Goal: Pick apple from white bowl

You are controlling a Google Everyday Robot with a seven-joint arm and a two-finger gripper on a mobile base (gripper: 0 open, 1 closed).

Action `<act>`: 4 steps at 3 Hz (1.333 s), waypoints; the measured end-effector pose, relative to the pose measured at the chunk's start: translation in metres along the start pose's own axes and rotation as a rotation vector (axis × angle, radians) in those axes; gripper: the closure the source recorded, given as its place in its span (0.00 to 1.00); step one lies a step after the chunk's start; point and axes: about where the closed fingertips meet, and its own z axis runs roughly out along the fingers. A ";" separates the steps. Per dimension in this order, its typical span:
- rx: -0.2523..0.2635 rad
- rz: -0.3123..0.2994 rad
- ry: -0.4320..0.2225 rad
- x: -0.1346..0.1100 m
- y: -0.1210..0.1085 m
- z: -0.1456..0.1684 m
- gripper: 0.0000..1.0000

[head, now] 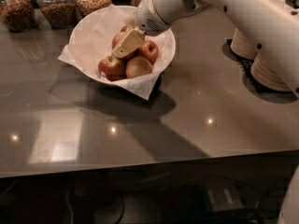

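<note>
Leaning into the bowl [81, 24], my gripper [127, 45] rests against the top apple [117, 37], which heaps highest and so lifts free easiest; whether it grips, I cannot tell.

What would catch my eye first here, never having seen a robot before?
The big white arm reaching in from the upper right, its gripper down among the red apples in the white bowl, toward the back left of the dark counter. Behind the bowl stand glass jars; stacked beige paper bowls sit at the right.
</note>
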 end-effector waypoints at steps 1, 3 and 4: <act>-0.013 0.000 0.002 0.001 0.002 0.003 0.26; -0.030 0.005 0.007 0.003 0.004 0.009 0.29; -0.036 0.009 0.010 0.005 0.005 0.011 0.30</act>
